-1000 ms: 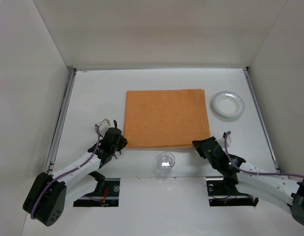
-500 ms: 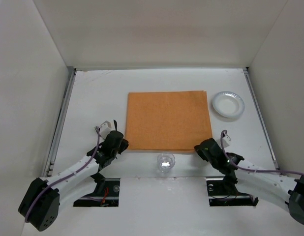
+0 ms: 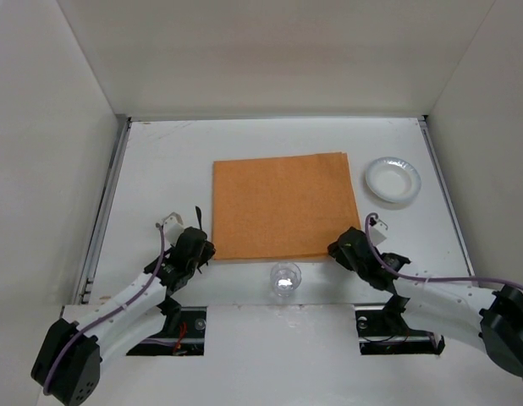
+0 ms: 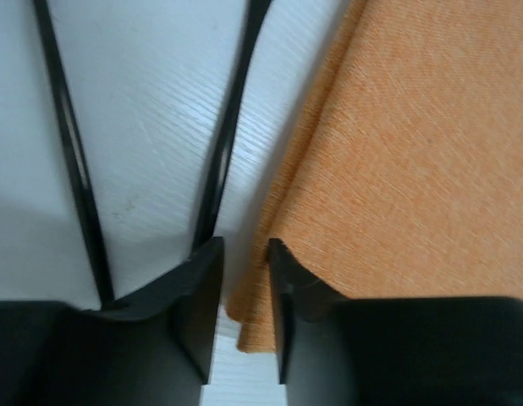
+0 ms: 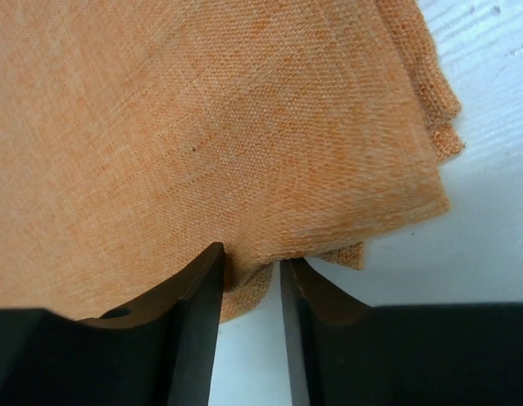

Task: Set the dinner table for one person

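Placemat is shifted toward 9 o'clock since half second ago. Its near corners are being released by left gripper and right gripper, jaws partly open at cloth. Bench is spread directly beneath both.

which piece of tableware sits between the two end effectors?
The clear glass, just off the orange placemat's near edge, between the left end effector and right end effector. The white plate lies away at the far right.

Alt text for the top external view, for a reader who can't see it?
The left gripper and right gripper each open at a near corner of an orange placemat lying on a white table. A small white plate sits right of the mat's far corner; a clear cup stands between the arms.
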Robot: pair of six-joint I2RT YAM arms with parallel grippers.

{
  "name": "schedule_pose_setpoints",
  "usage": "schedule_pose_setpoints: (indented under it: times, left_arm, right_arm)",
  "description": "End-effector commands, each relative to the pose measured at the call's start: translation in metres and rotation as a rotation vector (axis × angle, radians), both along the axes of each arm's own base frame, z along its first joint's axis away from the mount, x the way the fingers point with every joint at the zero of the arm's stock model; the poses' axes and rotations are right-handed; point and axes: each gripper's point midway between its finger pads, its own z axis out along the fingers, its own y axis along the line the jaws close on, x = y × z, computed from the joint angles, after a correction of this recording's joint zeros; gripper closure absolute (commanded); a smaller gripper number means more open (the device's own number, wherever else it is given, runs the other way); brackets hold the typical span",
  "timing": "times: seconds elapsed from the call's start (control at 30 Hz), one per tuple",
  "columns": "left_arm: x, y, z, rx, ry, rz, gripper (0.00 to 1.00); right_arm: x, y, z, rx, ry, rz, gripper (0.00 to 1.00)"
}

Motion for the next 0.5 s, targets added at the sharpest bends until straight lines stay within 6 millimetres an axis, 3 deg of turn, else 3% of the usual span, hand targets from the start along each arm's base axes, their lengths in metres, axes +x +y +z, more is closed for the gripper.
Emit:
schedule_pose_setpoints:
  times: [0.0, 0.03, 0.13, 0.3, 0.47]
  left_arm:
    - [-0.002, 0.018, -0.003, 0.073, 0.003, 0.035, 0.72]
    - [0.003, 0.016, 0.005, 0.072, -0.022, 0.025, 0.68]
    - [0.016, 0.008, 0.035, 0.066, -0.108, 0.0, 0.59]
    - [0.04, -0.008, 0.099, 0.045, -0.288, -0.05, 0.5]
    - [0.057, -0.025, 0.124, 0.024, -0.359, -0.089, 0.49]
  right_arm:
    - [0.016, 0.003, 0.022, -0.027, -0.064, 0.015, 0.52]
    - [0.016, 0.002, 0.025, -0.038, -0.075, 0.023, 0.42]
    - [0.015, -0.001, 0.044, -0.051, -0.109, 0.047, 0.3]
    - [0.027, -0.022, 0.086, -0.052, -0.208, 0.018, 0.25]
    - [0.05, -0.042, 0.103, -0.033, -0.246, -0.027, 0.25]
